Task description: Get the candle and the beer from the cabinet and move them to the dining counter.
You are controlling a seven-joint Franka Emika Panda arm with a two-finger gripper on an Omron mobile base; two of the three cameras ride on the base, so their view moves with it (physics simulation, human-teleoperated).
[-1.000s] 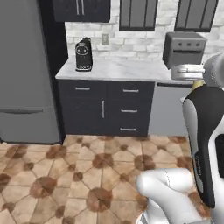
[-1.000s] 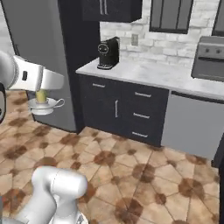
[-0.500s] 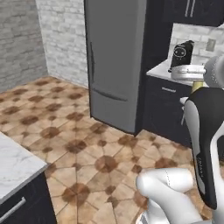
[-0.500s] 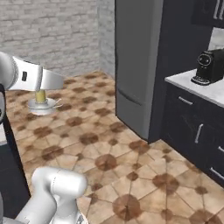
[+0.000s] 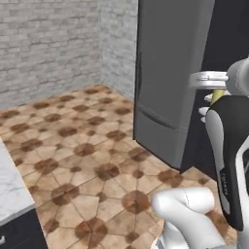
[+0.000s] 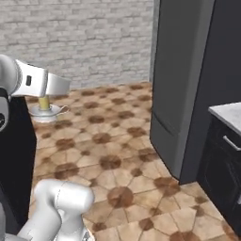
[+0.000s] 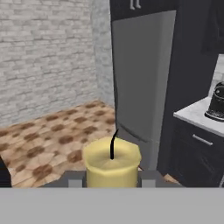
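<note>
Candle in the hand while the base turns away from the cabinets toward open floor.

Nearest, the hand [image 7: 111, 183] is clamped on the candle [image 7: 112, 163], its pale-yellow wax and black wick filling the low middle of the hand view; in the right base view the candle's yellow stick sits in its white holder [image 6: 46, 111] just under the white arm. A corner of white marble counter [image 5: 10, 187] now shows at the near left. Beyond lies patterned tile floor [image 5: 82, 146], then the tall grey refrigerator [image 5: 170, 73] on the right and the brick wall [image 6: 80, 42] at the far end. A second ago the views faced a coffee machine and drawers; they have swung left, so the base is turning, likely toward the dining counter. The beer is not yet fetched, I judge.
</note>
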